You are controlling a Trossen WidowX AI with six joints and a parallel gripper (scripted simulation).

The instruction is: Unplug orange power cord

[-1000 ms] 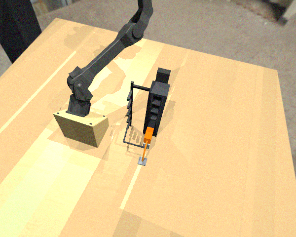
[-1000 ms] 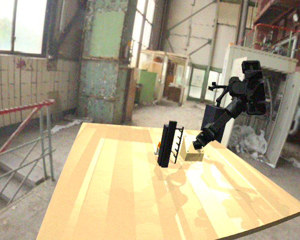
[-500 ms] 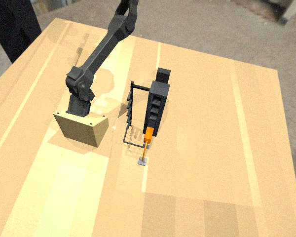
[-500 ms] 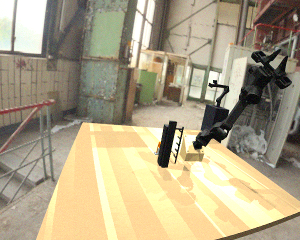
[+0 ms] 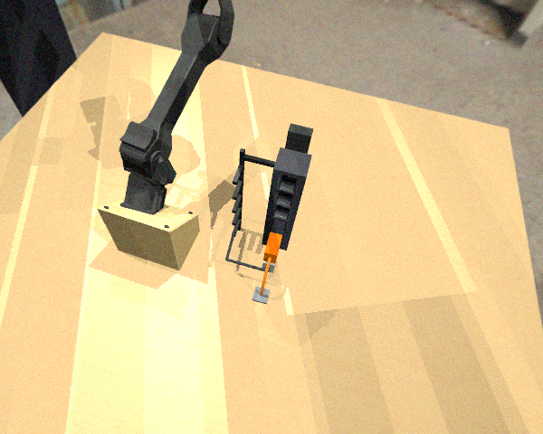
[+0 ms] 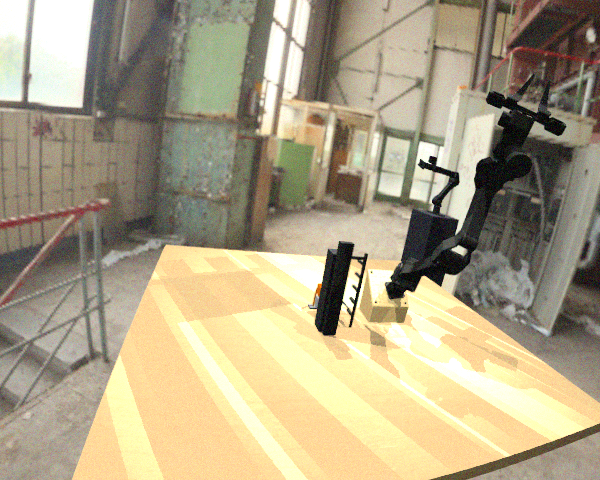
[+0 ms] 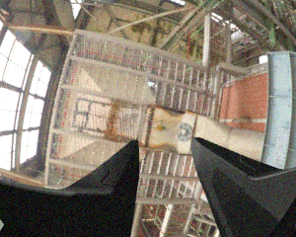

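Task not started yet: orange plug (image 5: 272, 246) sits in lowest socket of power strip (image 5: 288, 196) on desk (image 5: 403, 280). Gripper (image 6: 532, 94) is high up, far away, fingers partly spread, pinching nothing. Approach, grasp, pull, release all remain.

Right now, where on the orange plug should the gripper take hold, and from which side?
Grip the orange plug across its blocky body, coming from the strip's socket face, where it juts out of the power strip; the thin cord below looks too slender.
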